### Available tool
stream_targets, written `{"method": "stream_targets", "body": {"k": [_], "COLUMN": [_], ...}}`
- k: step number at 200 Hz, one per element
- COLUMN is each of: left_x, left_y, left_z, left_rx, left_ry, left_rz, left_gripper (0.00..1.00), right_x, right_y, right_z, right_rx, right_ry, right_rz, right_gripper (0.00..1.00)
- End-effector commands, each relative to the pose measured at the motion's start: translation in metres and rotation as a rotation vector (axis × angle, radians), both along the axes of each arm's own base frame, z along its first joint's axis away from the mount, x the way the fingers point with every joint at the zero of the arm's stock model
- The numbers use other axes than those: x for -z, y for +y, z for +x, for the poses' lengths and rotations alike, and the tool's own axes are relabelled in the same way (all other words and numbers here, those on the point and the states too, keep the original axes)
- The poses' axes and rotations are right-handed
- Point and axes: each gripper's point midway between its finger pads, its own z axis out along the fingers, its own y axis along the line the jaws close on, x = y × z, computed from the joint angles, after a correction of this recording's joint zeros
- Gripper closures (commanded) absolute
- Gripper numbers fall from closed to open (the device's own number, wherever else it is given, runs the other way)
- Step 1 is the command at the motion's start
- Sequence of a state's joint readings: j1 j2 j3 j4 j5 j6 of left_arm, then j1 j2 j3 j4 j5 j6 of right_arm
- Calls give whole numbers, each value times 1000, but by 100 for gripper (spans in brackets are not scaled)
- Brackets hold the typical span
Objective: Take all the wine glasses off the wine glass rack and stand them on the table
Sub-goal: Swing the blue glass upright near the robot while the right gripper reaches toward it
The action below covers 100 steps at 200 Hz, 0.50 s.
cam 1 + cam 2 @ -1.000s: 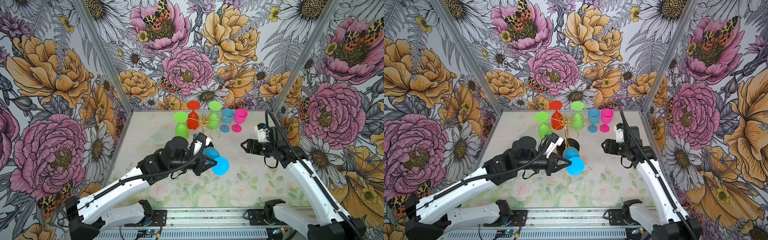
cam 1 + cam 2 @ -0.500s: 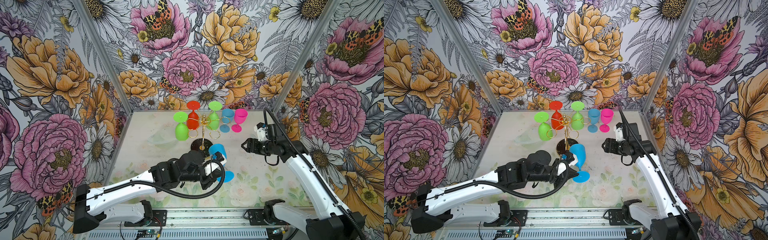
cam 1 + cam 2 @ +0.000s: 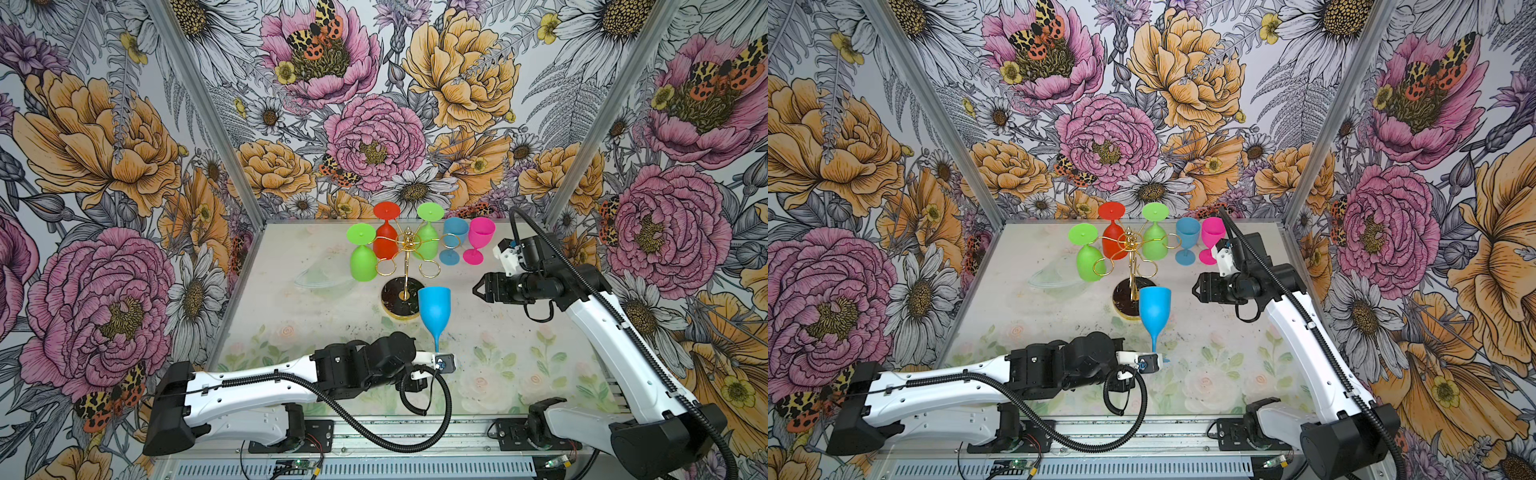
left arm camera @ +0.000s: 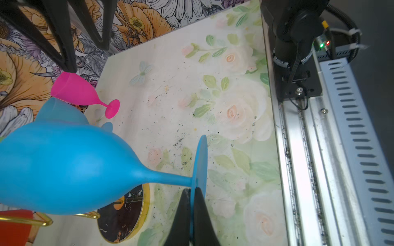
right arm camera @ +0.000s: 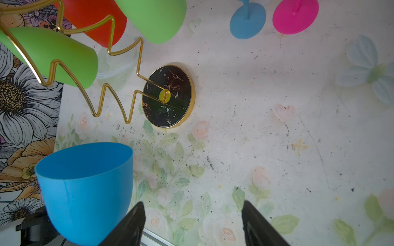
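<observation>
1. Blue wine glass [image 3: 434, 307]: off the wine glass rack [image 3: 409, 241] and clear of its gold loops. In both top views it is held in the air at 5 o'clock of the rack's black base [image 5: 168, 95].
2. My left gripper [image 3: 442, 365] is clenched on the glass's foot, at 6 o'clock of the bowl. The long axis runs 12 to 6 in a top view, close to upright, with the stem pointing down into my jaws.
3. My right gripper [image 3: 478, 289] is released: jaws wide, nothing between them. It sits at 3 o'clock of the bowl, near it but apart.
4. Governing relation: the left arm is the nearer one, since it carries the glass. I judge the coming move to be a set-down. It depends on keeping the axis upright so that the foot meets the table [image 3: 519, 340] flat.
5. View differences:
   - The left wrist view shows my fingers [image 4: 180, 213] pinching the rim of the foot disc edge-on.
   - The top views hide the foot behind the gripper, but it is clear of the table.
   - The right wrist view shows the bowl's open mouth and the bare table between the bowl and the rack base. It also shows the red glass [image 5: 96, 19] and the green glasses [image 5: 55, 57] hanging on the rack.
</observation>
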State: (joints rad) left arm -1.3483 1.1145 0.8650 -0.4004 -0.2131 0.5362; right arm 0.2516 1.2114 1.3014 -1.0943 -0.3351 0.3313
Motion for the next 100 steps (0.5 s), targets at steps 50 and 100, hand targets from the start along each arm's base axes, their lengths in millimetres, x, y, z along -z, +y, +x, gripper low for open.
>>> {"method": "stream_targets", "body": {"k": [50,100], "left_x": [17,26], "left_y": [11,12], "left_z": [14,23], "left_rx": [34,15], "left_ry": [-421,-559], "left_rz": [199,272], "left_gripper": [100,100], "right_x": [-29,-35], "right_y": [27,42], "right_z": [2,3], "right_rx": [-91,-130], "right_ry": [-32,-22], "right_rz": [75,107], "right_gripper": [28,28]}}
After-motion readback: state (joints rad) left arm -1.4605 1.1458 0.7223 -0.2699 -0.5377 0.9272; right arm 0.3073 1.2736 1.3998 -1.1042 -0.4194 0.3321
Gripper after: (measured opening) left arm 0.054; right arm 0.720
